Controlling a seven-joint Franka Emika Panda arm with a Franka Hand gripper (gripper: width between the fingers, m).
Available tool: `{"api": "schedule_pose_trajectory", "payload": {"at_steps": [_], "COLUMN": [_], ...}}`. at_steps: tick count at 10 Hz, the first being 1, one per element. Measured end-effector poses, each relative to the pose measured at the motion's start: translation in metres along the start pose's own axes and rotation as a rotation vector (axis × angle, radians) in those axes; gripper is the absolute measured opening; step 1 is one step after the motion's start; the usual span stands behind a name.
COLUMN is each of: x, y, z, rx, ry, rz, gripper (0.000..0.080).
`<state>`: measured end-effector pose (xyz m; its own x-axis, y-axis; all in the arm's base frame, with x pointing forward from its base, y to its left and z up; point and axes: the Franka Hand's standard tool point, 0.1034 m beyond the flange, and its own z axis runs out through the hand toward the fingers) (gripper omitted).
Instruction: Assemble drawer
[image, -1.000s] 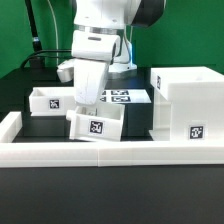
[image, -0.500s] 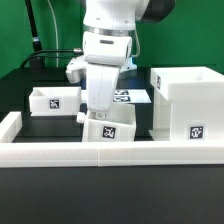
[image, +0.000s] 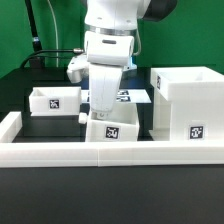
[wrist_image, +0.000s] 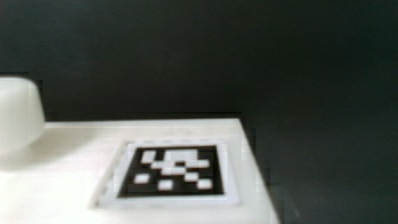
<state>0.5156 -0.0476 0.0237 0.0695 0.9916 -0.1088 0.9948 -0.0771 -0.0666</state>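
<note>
The drawer's large white casing (image: 186, 105) stands at the exterior view's right, open side up, with a tag on its front. One small tray (image: 54, 100) sits at the left. A second small tray (image: 112, 129) stands upright just behind the front rail, with its round knob (image: 81, 117) on its left side. My gripper (image: 101, 113) comes straight down onto this tray and is shut on its wall, with the fingertips hidden in the tray. The wrist view shows the tray's white face (wrist_image: 71, 150), its tag (wrist_image: 175, 172) and the knob (wrist_image: 15, 115), but no fingers.
A long low white rail (image: 60, 153) edges the black table along the front and turns back at the left (image: 9, 125). The marker board (image: 127, 97) lies flat behind the arm. A gap separates the held tray and the casing.
One second ago the tray hung tilted further left in my gripper. It has moved right and now stands upright by the rail. Almost nothing moved in the last half second.
</note>
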Motion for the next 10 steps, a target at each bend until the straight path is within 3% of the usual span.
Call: {"api": "schedule_pose_trajectory", "payload": {"at_steps": [6, 8, 10], "x": [-0.026, -0.026, -0.014], "y": [0.002, 0.001, 0.005], "z": [0.001, 0.001, -0.001], "rx": [0.016, 0.018, 0.013], "ry": [0.108, 0.101, 0.109], "rz": [0.004, 0.007, -0.019], "gripper": [0.0047, 0.0047, 0.0047]}}
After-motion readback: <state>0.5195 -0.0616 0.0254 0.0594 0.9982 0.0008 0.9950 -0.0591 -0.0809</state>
